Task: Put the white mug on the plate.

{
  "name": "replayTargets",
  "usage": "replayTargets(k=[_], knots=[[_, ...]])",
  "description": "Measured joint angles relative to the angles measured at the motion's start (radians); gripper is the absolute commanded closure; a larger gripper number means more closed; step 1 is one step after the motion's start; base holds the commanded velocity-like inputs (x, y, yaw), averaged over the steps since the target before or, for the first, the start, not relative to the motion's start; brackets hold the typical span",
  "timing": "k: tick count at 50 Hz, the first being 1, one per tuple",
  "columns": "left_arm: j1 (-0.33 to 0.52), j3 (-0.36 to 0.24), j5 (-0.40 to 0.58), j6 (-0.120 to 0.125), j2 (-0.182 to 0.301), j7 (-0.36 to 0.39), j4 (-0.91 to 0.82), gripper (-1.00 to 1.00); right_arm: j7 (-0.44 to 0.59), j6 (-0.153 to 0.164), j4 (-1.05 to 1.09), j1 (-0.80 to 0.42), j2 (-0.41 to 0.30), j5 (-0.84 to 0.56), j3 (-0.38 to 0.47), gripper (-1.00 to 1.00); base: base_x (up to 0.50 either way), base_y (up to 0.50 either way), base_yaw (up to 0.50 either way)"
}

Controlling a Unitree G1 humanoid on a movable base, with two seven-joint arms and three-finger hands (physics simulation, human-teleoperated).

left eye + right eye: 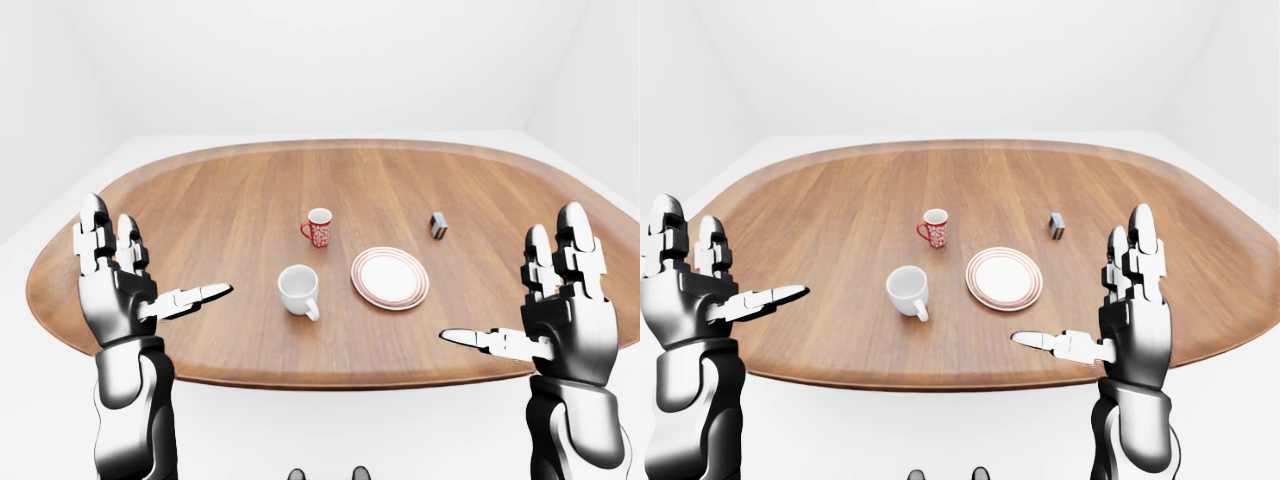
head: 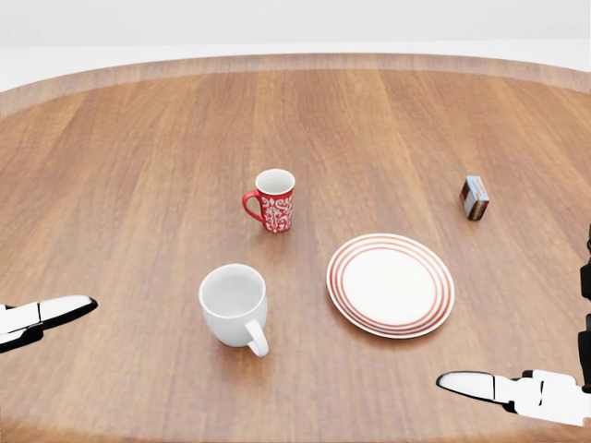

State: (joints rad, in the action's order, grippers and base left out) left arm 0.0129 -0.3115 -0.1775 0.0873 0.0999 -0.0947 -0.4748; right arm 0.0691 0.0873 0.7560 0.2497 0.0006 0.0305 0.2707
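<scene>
White mug (image 2: 235, 302) upright on table (image 2: 129, 185), just at 9 o'clock of plate (image 2: 391, 283) — apart from it. Left hand (image 1: 118, 285) and right hand (image 1: 565, 305) both spread wide, empty — flanking, well clear.

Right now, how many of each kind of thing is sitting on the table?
Mugs: 2, the white mug and the red patterned mug
Plates: 1, the plate with red rings
Small boxes: 1, the little box
Total: 4 things on the wooden table
</scene>
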Motion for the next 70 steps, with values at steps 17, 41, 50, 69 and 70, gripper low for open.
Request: replayTargets(k=[17,41,50,69,70], knots=[[-0.002,-0.001,-0.001,0.000,0.000,0.001,0.000,-1.00,0.000,0.000,-0.006,0.000,0.000,0.001,-0.001,-1.00,0.30,0.00,0.00],[0.002,-0.001,-0.002,0.000,0.000,-0.001,-0.010,-1.00,0.002,0.000,-0.007,-0.006,-0.003,0.001,-0.001,-1.00,0.30,0.00,0.00],[0.001,-0.001,-0.002,0.000,0.000,-0.001,-0.011,-1.00,0.004,0.000,-0.024,-0.007,-0.006,-0.016,-0.016,-1.00,0.13,0.00,0.00],[0.001,0.002,0.004,0.000,-0.001,-0.003,-0.009,-1.00,0.225,0.000,-0.164,-0.335,-0.055,-0.539,-0.308,-1.00,0.00,0.00,0.00],[0.001,0.002,0.004,0.000,-0.001,-0.003,-0.008,-1.00,0.259,0.000,-0.191,-0.368,-0.049,-0.596,-0.326,-1.00,0.00,0.00,0.00]])
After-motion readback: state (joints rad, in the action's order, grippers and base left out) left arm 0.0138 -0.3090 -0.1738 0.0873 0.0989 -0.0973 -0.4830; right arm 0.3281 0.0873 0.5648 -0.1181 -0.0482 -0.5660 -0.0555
